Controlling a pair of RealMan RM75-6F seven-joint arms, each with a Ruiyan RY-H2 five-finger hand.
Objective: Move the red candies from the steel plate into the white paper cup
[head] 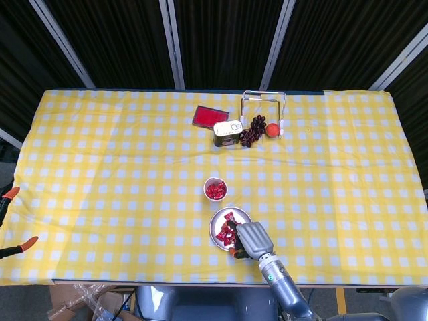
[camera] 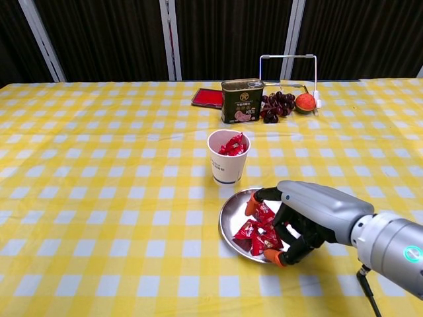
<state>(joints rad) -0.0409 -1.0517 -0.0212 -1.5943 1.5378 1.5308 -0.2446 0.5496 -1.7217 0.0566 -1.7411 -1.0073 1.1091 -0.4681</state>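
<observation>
The steel plate point(camera: 228, 224) point(head: 215, 224) lies near the table's front edge with several red candies point(camera: 254, 234) point(head: 227, 231) on it. Just behind it stands the white paper cup point(camera: 227, 165) point(head: 215, 189), holding red candies. My right hand point(camera: 310, 211) point(head: 251, 239) is low over the plate's right side. Its fingers curl around the pile, one fingertip at the far side and the thumb at the near rim; the candies still lie on the plate. Only orange fingertips of my left hand point(head: 28, 243) show, spread apart over the table's left edge.
At the back middle stand a green tin can point(camera: 241, 101), a flat red packet point(camera: 208, 98), dark grapes point(camera: 277, 105), an orange fruit point(camera: 305, 102) and a wire stand point(camera: 289, 66). A yellow checked cloth covers the table.
</observation>
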